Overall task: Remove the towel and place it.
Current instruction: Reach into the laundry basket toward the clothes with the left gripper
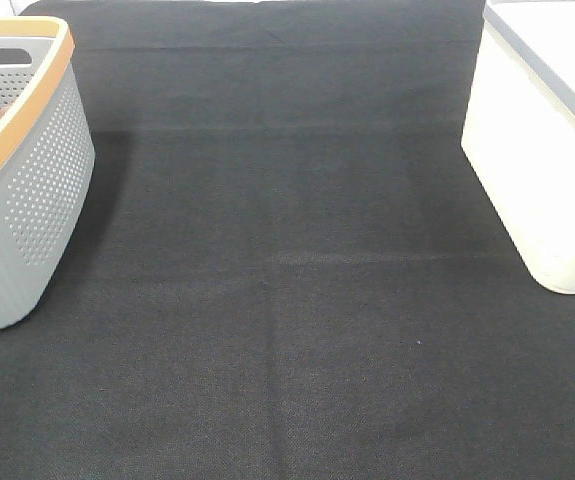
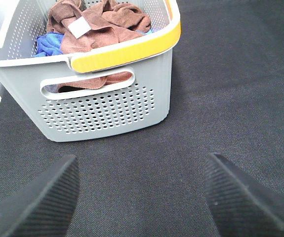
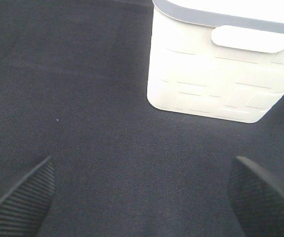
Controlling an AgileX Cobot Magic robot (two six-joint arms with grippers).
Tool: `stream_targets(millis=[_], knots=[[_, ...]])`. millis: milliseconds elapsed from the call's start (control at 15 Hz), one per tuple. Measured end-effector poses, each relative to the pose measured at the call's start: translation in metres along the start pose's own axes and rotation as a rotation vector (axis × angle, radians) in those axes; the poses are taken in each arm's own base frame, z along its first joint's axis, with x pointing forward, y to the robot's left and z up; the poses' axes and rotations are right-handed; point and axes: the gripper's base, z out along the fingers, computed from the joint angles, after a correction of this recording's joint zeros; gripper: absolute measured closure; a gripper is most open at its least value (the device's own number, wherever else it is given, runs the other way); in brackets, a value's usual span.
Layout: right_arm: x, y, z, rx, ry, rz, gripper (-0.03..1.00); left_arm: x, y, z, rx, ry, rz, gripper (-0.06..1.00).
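Towel, reddish-brown terry, not yet lifted from grey perforated plastic basket; left fingers and right fingers spread, empty.

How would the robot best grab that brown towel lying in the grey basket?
Probably by pinching a raised fold of the towel near its white tag, coming straight down through the open top. The basket walls block every side, and the crumpled folds stand up as a ridge that the open left gripper could close on.
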Motion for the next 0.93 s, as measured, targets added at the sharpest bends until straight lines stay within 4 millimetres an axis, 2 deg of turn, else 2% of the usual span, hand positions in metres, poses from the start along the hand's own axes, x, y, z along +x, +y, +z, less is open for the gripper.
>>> stream_targets(millis=[933], knots=[[0.0, 0.0, 0.0, 0.0, 0.0, 0.0, 0.08, 0.0, 0.0, 0.0, 0.0, 0.0, 0.0, 0.26]])
